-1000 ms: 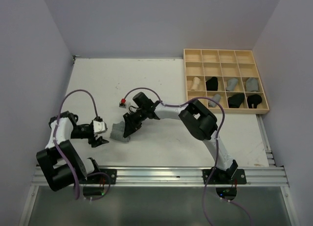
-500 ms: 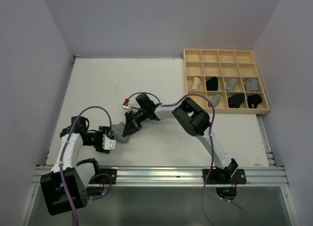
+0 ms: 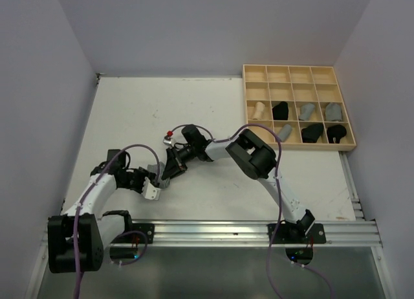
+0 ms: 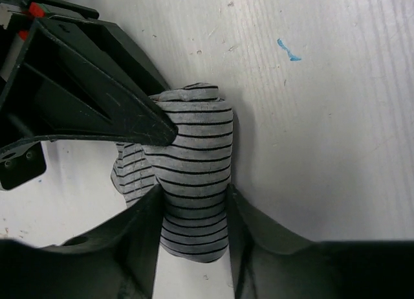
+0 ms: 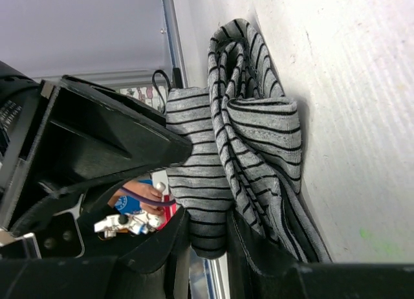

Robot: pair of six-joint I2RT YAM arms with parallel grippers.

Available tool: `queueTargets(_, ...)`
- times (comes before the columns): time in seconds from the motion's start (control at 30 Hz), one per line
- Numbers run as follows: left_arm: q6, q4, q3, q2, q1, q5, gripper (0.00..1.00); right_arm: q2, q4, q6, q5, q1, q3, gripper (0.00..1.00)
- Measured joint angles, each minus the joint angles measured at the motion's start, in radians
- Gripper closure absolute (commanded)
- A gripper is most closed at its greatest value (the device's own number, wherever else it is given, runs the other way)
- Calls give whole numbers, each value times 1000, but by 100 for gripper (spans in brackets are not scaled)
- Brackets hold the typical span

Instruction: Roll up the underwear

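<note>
1. A grey rolled underwear with thin black stripes point(image 4: 194, 156) lies on the white counter point(image 3: 129, 111). It is well to the left of the pale wooden grid tray point(image 3: 299, 71) and nearer the arm bases than the tray is.
2. The left gripper point(image 4: 193, 194) straddles one end of the roll. One finger touches each side, so it clasps the cloth.
3. The right gripper point(image 5: 208, 215) reaches in from the tray's side and pinches a striped fold of the same garment between its fingers. In the left wrist view, one of its black fingers point(image 4: 110, 108) lies across the upper part of the roll.
4. A looser striped flap spreads flat on the counter just beside the roll, below that black finger.
5. Small rolled garments point(image 3: 280, 109) sit in the tray's two rows nearest the arms. The farther of these rows holds one tan, one black and two grey. The nearest row holds one grey and two black.
</note>
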Motion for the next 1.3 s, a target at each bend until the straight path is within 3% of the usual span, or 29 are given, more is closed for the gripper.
queueTargets(0.1, -22, 59, -19, 2, -31, -31, 70, 2, 32, 35, 1, -1, -8, 99)
queueTargets(0.2, -58, 94, -17, 33, -63, -67, 78, 1, 56, 55, 4, -3, -20, 80)
queueTargets(0.37, -72, 32, 90, 175, -85, -79, 82, -65, 64, 31, 84, -19, -109, 62)
queueTargets(0.4, -71, 9, 119, 206, -90, -73, 82, -101, 54, 10, 122, -24, -143, 54)
queueTargets(0.7, -139, -362, 433, 507, -101, -59, 82, -546, -129, -269, 555, -151, -486, 51)
queueTargets(0.87, -251, -498, 580, 683, -124, -37, 81, -788, -140, -423, 640, -141, -555, 52)
queueTargets(1.1, -401, -667, 806, 988, -126, 41, 81, -899, -209, -729, 770, 25, -548, 48)
queueTargets(1.3, -447, -737, 868, 1084, -126, 84, 80, -884, -266, -993, 916, 255, -545, 37)
